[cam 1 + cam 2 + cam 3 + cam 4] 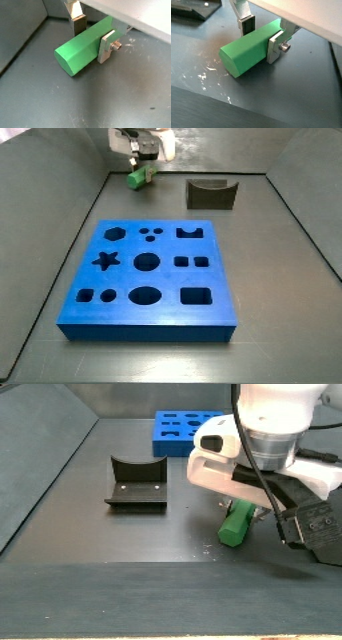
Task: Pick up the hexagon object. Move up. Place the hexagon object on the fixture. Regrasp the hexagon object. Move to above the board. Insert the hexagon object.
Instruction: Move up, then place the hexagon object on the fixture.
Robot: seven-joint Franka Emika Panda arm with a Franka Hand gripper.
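in both wrist views the gripper (91,34) has its two silver fingers (105,46) pressed on opposite flat sides of the hexagon object (81,48), clamped on it partway along its length, with the peg's faceted end sticking out ahead of the pads. the same grip shows from the opposite wrist camera, the gripper (262,35) closed on the green bar (246,48) above the dark floor (271,95), which carries a few pale scuffs. whether the peg's lower edge touches the floor or hangs just above it cannot be told. in a side view the hexagon object (238,523) hangs tilted under the white wrist, close to the floor, with the fixture (135,485) to one side, apart from it, and the board (186,431) beyond. in a side view from the opposite end, the board (150,275) lies nearest, the fixture (210,194) stands behind it near the back wall, and the gripper (139,167) holds the peg (138,177) near the far corner, beside the fixture but well clear of it.
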